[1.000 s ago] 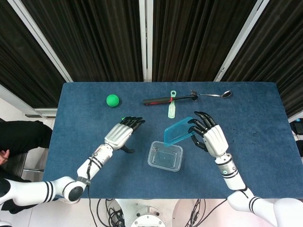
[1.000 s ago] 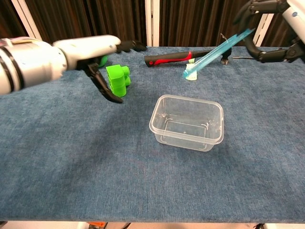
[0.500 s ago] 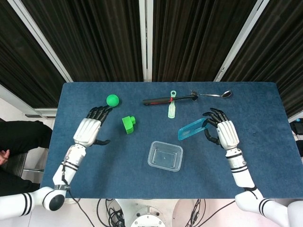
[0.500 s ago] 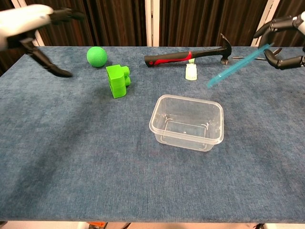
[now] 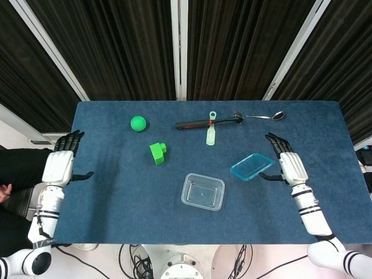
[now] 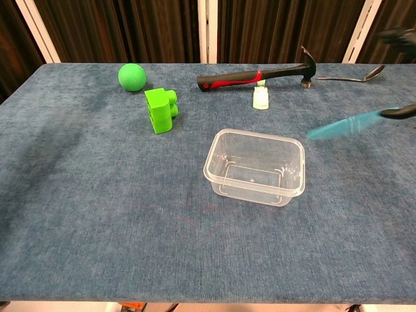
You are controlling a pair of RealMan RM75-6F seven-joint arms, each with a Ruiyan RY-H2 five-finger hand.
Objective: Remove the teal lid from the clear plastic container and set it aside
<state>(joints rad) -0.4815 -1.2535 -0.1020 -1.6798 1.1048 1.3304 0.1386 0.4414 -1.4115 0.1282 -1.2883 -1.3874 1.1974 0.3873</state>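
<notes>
The clear plastic container (image 5: 202, 192) stands uncovered near the table's front middle, also seen in the chest view (image 6: 255, 166). The teal lid (image 5: 251, 167) lies nearly flat just right of it and a little further back. In the chest view the lid (image 6: 344, 125) is blurred and slightly tilted, low over the cloth. My right hand (image 5: 289, 165) is beside the lid's right edge with its fingers stretched out and apart. Only its thumb meets the lid's end. My left hand (image 5: 58, 167) hangs at the table's left edge, fingers spread, holding nothing.
A green ball (image 5: 138, 123) and a green block (image 5: 157, 153) sit at the back left. A hammer (image 5: 206, 122), a pale green piece (image 5: 211, 135) and a spoon (image 5: 267, 116) lie along the back. Blue cloth covers the table (image 5: 116, 203).
My right hand carried the lid right and down, then spread its fingers off it. My left hand drew back from the block to the table's left edge.
</notes>
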